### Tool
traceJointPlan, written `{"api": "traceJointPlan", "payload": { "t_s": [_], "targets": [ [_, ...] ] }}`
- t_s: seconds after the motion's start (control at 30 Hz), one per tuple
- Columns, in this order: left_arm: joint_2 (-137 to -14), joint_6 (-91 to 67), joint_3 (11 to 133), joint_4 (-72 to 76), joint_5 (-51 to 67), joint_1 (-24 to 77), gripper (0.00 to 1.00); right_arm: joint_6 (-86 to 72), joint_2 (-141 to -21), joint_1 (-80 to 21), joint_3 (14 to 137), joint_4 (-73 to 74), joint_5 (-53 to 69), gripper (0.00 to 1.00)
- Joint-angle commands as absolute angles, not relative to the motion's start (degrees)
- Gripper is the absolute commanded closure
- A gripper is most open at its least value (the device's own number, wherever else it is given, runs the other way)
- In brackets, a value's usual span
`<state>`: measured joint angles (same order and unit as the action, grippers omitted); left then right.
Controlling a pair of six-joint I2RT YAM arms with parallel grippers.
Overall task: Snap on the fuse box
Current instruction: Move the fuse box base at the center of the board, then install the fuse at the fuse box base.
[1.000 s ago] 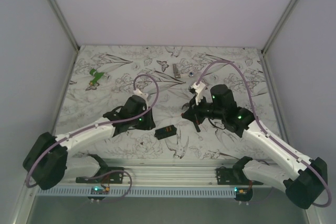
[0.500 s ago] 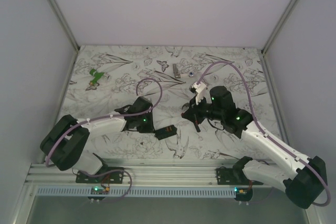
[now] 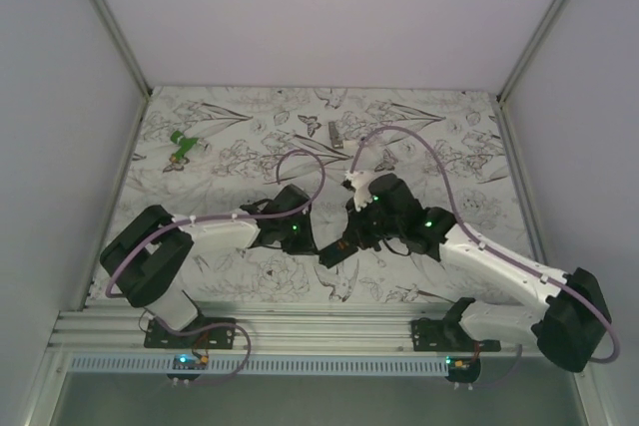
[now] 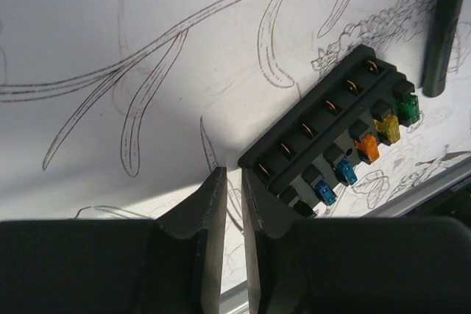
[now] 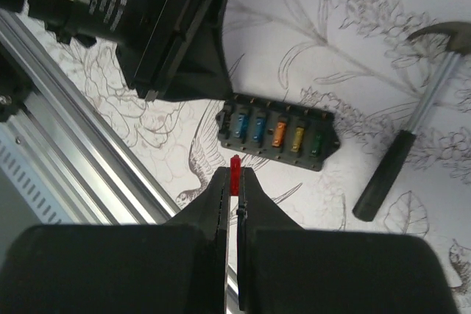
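Observation:
The fuse box [image 5: 276, 131] is a black oblong box lying on the patterned table, with two blue, one orange, one yellow and one green fuse in its slots. It also shows in the left wrist view [image 4: 338, 137], and in the top view [image 3: 331, 257] the grippers partly hide it. My right gripper [image 5: 235, 174] is shut on a small red fuse [image 5: 235, 165] and hovers over the box's right end. My left gripper [image 4: 228, 180] is empty, its jaws almost together. It sits at the box's left end, and its right finger overlaps the box's corner.
A hammer [image 5: 401, 156] with a black handle and a steel shaft lies right of the box. A green piece [image 3: 182, 145] lies at the far left and a small grey metal piece [image 3: 334, 134] at the back. An aluminium rail [image 3: 319, 321] runs along the near edge.
My left gripper has moved right, up to the box's left end. My right gripper has moved down over the box, which has shifted slightly right.

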<state>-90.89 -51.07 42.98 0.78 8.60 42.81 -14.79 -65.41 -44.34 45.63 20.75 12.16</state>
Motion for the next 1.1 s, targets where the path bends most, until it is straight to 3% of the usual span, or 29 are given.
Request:
{"api": "traceJointPlan", "payload": {
  "t_s": [0.0, 0.23, 0.6, 0.87, 1.07],
  "targets": [
    [-92.07, -52.12, 44.0, 1.22, 8.43, 42.8, 0.79, -17.79, -69.34, -49.94, 49.57, 24.52, 4.47, 1.0],
    [-84.87, -51.28, 37.03, 1.14, 8.34, 37.58, 0.62, -22.2, -78.0, -58.4, 54.37, 29.71, -7.37, 1.0],
    [-71.45, -43.09, 33.42, -6.51, 3.67, 30.79, 0.16, -27.25, -88.43, -64.0, 61.43, 32.44, -13.89, 1.0],
    [-68.91, -41.22, 30.94, -7.03, 2.93, 26.68, 0.01, -28.38, -93.5, -65.04, 63.29, 32.88, -16.58, 1.0],
    [-68.93, -40.86, 30.85, -7.03, 3.14, 26.08, 0.0, -28.57, -94.62, -65.04, 62.95, 32.52, -16.98, 1.0]
  ]
}}
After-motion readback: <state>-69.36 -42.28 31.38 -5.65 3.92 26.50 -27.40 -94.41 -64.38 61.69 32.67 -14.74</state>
